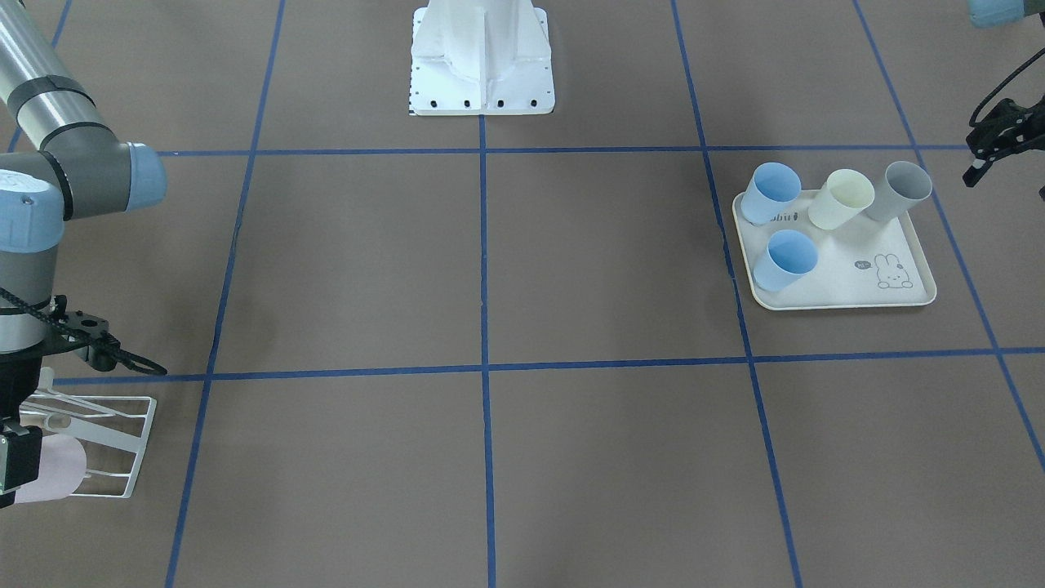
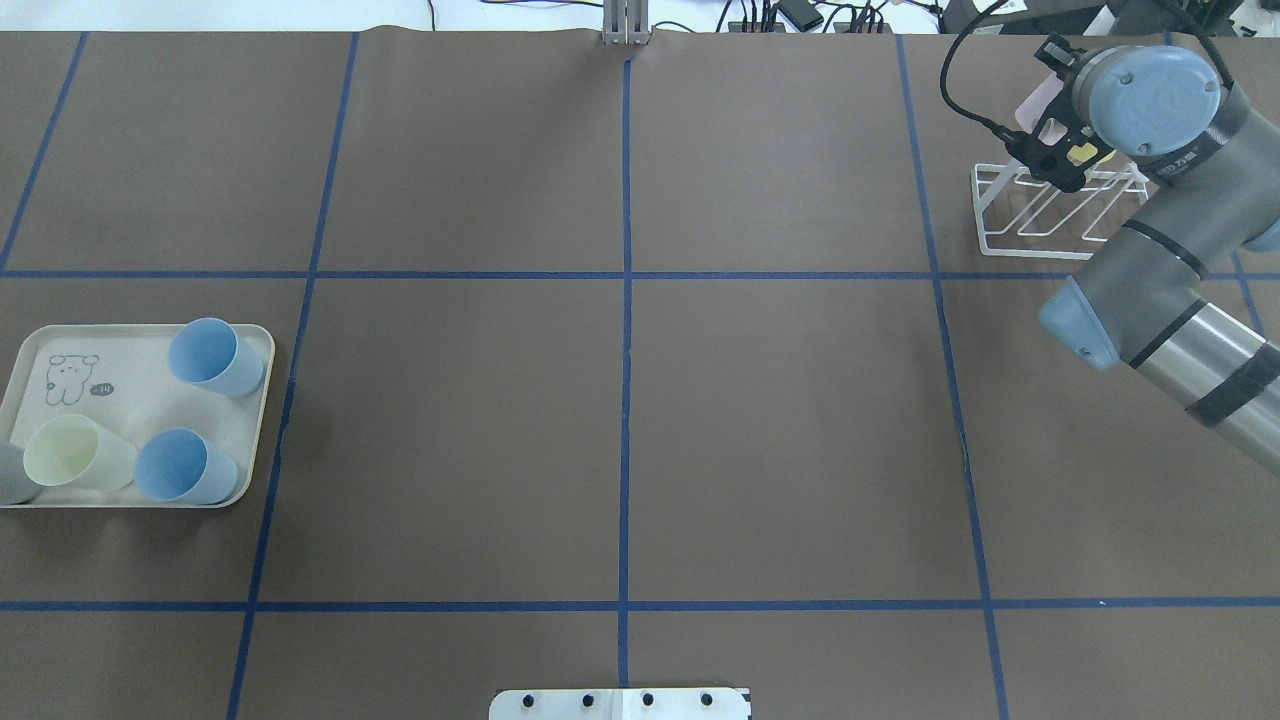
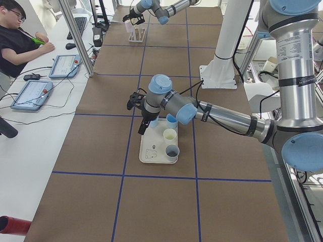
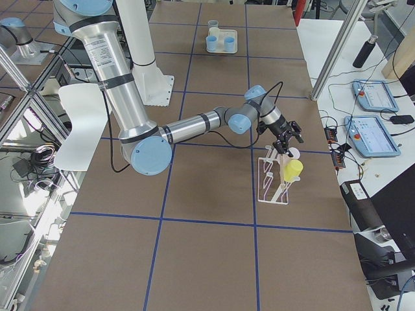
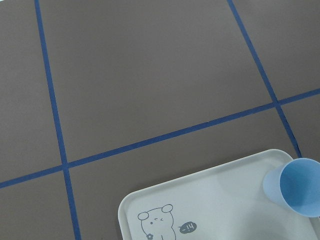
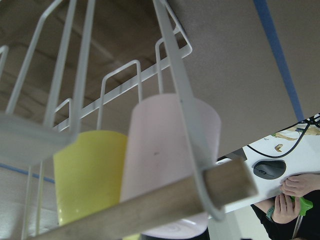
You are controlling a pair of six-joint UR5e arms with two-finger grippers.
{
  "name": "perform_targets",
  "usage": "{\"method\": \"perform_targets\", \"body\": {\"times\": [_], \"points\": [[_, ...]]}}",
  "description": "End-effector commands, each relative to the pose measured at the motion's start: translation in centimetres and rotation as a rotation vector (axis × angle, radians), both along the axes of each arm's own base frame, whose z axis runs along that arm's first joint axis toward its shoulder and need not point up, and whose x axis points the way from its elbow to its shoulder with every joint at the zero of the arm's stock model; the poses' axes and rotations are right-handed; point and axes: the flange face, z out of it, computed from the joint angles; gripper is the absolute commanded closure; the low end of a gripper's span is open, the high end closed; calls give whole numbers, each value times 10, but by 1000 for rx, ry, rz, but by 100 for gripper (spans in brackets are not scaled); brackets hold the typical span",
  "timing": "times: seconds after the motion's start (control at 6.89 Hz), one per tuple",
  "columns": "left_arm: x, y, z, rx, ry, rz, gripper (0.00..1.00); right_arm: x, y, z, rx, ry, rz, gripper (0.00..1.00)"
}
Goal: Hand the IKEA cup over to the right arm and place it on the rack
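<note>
Facing the robot, the right arm [image 1: 49, 163] fills nine o'clock, with the right pincer [image 1: 16, 464] at eight o'clock over the white wire rack [image 1: 122, 445] and a pale pink IKEA cup [image 1: 57, 469] just beside its tip. It has released the cup. At three o'clock the rabbit-print tray [image 1: 890, 290] holds two blue cups [image 1: 771, 192], a cream cup [image 1: 841, 200] and a grey cup [image 1: 902, 189]. The left pincer [image 1: 992, 143] hangs at two o'clock, its state unreadable. Overhead, the wrist hides much of the rack at one o'clock. From the left end, the near arm hovers over the tray. From the right end, a yellow cup [image 4: 292, 170] sits on the prongs beside the pink one. The left wrist shows only tray, one blue cup and worktop [image 5: 150, 75]. The right wrist shows the pink cup resting behind the wooden dowel [image 6: 150, 200], no fingers around it. The handover looks done and the placement all but finished; backing away is what is left.
</note>
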Motion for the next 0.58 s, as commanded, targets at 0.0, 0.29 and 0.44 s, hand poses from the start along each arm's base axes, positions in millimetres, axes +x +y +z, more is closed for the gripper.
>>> {"method": "perform_targets", "body": {"times": [0.0, 0.29, 0.44], "points": [[0, 0, 0, 0, 0, 0, 0, 0, -1, -9, 13, -16, 9, 6], [0, 0, 0, 1, 0, 0, 0, 0, 3, -55, 66, -90, 23, 5], [0, 0, -1, 2, 1, -1, 0, 0, 10, -76, 51, -220, 71, 5]]}}
